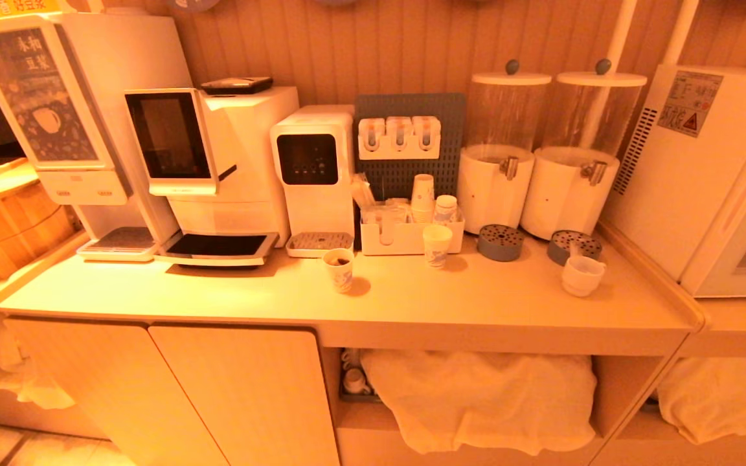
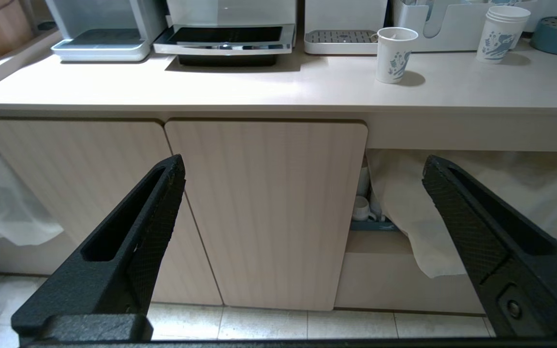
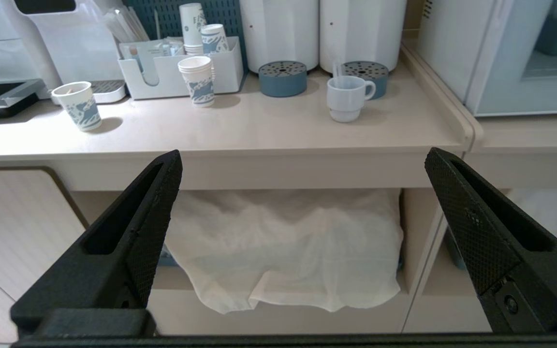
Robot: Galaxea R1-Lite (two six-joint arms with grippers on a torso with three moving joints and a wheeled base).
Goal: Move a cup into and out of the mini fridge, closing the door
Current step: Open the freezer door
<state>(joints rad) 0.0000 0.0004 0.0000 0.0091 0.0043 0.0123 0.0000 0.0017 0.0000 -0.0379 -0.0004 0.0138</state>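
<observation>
- Head view sets the stage: the cup sits on the counter, just in front of the right drip tray, with something thin standing in it.
- Mini fridge stands at the counter's right end on a lower ledge, and the door looks closed, glass window facing front.
- Neither arm shows in the head view; nothing is under way yet, so my read is we're at the very start.
- Left gripper hangs low before the cabinet doors, jaws spread wide and empty.
- Right gripper hovers below the counter edge, facing the draped white cloth, jaws likewise released.
- Next call, I'd judge: get that door open before the cup can go in, the right arm being nearer both.
- Paper cups stand well apart to the left, no obstacle.
</observation>
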